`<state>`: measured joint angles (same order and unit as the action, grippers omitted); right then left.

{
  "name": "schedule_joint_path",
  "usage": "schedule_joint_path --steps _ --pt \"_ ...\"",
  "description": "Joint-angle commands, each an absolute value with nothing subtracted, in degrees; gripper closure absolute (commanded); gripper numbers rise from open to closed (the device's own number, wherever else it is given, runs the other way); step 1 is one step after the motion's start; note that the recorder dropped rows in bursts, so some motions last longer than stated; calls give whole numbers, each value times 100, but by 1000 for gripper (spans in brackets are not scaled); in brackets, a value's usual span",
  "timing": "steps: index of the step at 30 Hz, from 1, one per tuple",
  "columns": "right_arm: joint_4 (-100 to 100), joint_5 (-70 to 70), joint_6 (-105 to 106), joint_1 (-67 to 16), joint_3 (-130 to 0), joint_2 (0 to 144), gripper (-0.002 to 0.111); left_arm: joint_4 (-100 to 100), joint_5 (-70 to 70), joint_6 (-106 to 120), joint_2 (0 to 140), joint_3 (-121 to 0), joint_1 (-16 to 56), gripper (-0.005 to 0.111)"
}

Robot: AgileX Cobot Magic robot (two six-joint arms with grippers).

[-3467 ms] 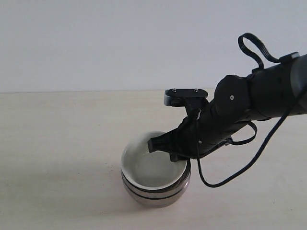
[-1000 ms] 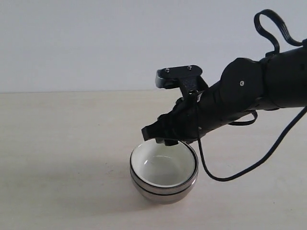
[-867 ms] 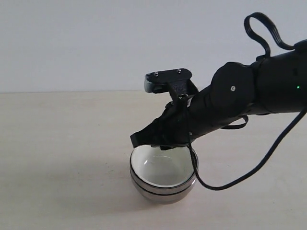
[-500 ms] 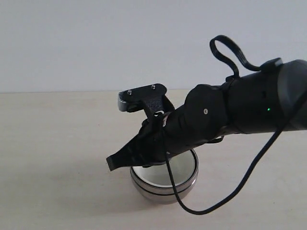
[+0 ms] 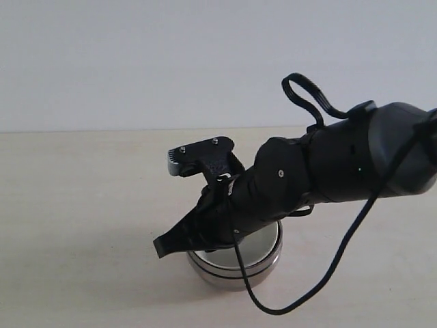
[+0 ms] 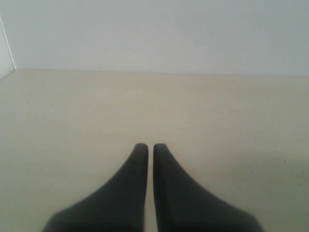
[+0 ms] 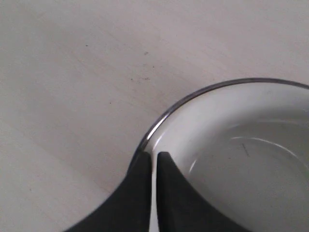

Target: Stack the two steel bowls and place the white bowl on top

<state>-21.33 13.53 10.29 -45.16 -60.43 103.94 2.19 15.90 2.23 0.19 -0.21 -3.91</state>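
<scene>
steel stack: the two steel bowls (image 5: 232,270) are sitting nested one in the other on the table (image 5: 82,205), with a dark seam line running between them round the outside.
white bowl: the white bowl (image 7: 241,140) is sitting upright inside the upper steel bowl, topmost in the stack. Its edge is lying just within the shiny steel rim.
right gripper: the right gripper (image 5: 162,247) is hanging just beside the stack, on the exterior view's left of it. The fingers are pressing together with only a hairline slit between them and are gripping nothing. In the right wrist view the tips are lining up with the stack's rim. I cannot tell whether they are touching it.
right arm: the right arm (image 5: 328,171) is reaching across above the stack, covering most of the white bowl's opening in the exterior view.
cable: a black cable (image 5: 300,302) is looping down off the arm and passing in front of the stack.
left gripper: the left gripper (image 6: 150,149) is pointing out over bare table. Its fingers are lying together with a thin slit and nothing between them. I cannot tell where it is relative to the stack.
</scene>
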Motion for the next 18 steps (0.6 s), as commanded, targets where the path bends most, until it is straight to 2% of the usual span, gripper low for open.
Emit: schedule_joint_path --steps 1,13,18 --pt "-2120 1312 1026 -4521 -6066 10452 108 202 1589 259 0 0 -405 103" --pt "-1886 1208 1241 -4510 -6066 9702 108 202 1589 259 0 0 -405 103" --pt "-1845 2183 1059 -3959 -6066 9361 108 202 1589 259 0 0 -405 103"
